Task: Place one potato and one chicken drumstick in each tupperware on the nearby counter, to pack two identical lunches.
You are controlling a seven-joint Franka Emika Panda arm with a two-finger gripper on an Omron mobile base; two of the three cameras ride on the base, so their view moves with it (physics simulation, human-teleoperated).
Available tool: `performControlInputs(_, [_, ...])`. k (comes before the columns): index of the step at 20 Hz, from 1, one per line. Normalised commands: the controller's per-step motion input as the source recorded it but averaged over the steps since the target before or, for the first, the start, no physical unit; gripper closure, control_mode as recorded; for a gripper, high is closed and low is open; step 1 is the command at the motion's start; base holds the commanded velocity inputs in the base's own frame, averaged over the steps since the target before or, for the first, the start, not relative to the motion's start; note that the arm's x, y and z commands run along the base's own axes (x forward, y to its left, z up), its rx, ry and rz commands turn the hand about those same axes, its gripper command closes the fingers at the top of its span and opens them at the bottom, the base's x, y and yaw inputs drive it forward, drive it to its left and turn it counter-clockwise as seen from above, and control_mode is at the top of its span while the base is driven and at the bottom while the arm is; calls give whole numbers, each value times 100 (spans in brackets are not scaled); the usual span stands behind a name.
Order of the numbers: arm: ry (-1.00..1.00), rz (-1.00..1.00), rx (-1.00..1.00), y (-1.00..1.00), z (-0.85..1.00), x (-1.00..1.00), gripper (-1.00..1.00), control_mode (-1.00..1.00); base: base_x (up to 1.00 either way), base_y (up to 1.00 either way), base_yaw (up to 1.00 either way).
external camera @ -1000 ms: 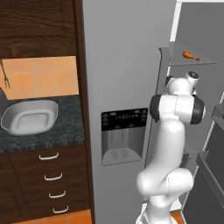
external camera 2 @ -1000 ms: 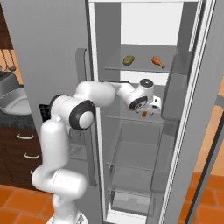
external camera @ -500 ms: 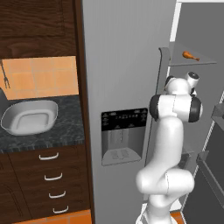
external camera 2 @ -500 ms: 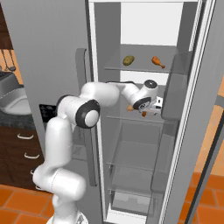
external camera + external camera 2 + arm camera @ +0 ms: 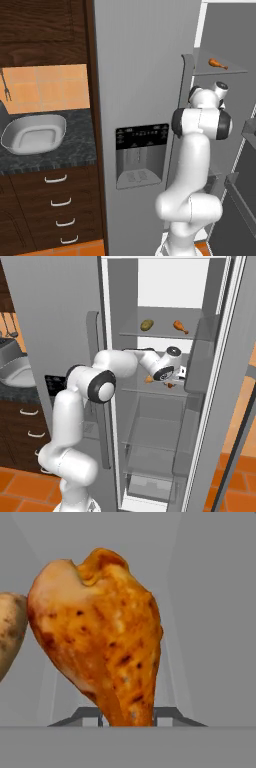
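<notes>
Setting: a home kitchen, rendered. Evidence: a tall grey refrigerator with a dark ice-and-water dispenser panel [image 5: 142, 155] set in its closed door; the other door stands open on clear glass shelves [image 5: 165, 331] carrying a small tan potato [image 5: 146, 325] and an orange-brown chicken drumstick [image 5: 180, 326]. Beside it runs a dark marbled stone counter [image 5: 55, 155] over dark brown wood drawers with curved silver handles [image 5: 56, 201]. Orange tiled backsplash [image 5: 50, 87], dark wood wall cabinet [image 5: 42, 25] above. Hanging utensils [image 5: 11, 326], probably ladles; too small to confirm. Terracotta floor tiles [image 5: 20, 488].

A glossy white arm [image 5: 80, 406] of rounded segments with dark joints.
</notes>
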Motion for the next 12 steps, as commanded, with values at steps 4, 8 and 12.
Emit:
performControlInputs(4, [0, -2, 0, 0, 0, -33, 100, -100, 0, 0, 0])
performControlInputs(8, [-1, -2, 0, 13, 6, -99, 100, -100, 0, 0, 0])
performControlInputs(12, [0, 0, 0, 38, 38, -100, 100, -100, 0, 0, 0])
